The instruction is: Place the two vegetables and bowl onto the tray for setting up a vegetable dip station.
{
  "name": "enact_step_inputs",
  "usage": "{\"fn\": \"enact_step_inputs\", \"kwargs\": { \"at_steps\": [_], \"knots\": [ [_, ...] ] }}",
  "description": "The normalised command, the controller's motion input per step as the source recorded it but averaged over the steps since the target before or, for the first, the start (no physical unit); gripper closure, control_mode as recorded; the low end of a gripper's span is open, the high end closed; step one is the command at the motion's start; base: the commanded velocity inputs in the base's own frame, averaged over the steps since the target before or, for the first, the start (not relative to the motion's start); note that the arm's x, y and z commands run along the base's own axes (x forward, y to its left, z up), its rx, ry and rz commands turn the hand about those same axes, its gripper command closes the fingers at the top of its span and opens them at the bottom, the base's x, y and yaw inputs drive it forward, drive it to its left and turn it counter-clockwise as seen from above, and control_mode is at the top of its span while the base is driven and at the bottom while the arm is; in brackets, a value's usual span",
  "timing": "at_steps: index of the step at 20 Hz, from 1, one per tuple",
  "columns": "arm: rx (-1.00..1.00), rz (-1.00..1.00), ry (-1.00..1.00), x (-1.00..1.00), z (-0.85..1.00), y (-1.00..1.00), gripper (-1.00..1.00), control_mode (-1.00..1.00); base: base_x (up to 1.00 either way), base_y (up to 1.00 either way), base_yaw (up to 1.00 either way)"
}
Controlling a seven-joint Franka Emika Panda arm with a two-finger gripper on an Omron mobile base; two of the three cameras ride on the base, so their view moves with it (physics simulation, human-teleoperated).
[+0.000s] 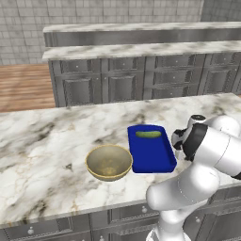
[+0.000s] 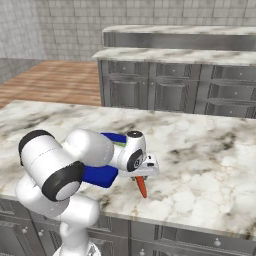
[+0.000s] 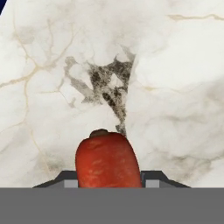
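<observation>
Right now, line by line:
Carrot: the orange carrot point(image 3: 108, 159) sits between my two finger tips; in the right base view it point(image 2: 142, 187) hangs point-down under my hand, its tip low over the marble counter point(image 2: 200, 150), just beside the tray.
Gripper: my gripper point(image 2: 142, 176) has its jaws drawn in against the carrot's sides — pinching it near the thick end.
Arm pose: my upper arm folds low and forward from the base, the forearm runs out level over the tray's near corner, and the wrist turns the hand straight down at the counter.
Cucumber: the light green cucumber point(image 1: 148, 134) lies on its side at the far end of the tray.
Tray: the deep blue tray point(image 1: 153, 157) lies flat on the counter, partly hidden by my arm in the right base view.
Bowl: the yellowish-tan bowl point(image 1: 108, 162) stands upright on the counter just beside the tray, at its left.
Writing: no label or lettering I can read.
</observation>
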Motion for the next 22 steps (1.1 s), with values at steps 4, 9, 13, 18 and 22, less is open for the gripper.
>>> {"fn": "enact_step_inputs", "kwargs": {
  "at_steps": [4,9,13,18,22],
  "knots": [
    [0.00,0.00,0.00,0.00,0.02,-0.05,1.00,-1.00,0.00,0.00,0.00],
    [0.00,0.03,0.00,0.06,0.22,-0.01,1.00,-1.00,0.00,0.00,0.00],
    [0.00,0.02,0.00,0.01,0.42,0.00,1.00,-1.00,0.00,0.00,0.00],
    [0.00,0.04,0.00,0.00,0.43,0.00,1.00,-1.00,0.00,0.00,0.00],
    [0.00,0.07,0.00,0.00,0.31,0.06,1.00,-1.00,0.00,0.00,0.00]
  ]
}}
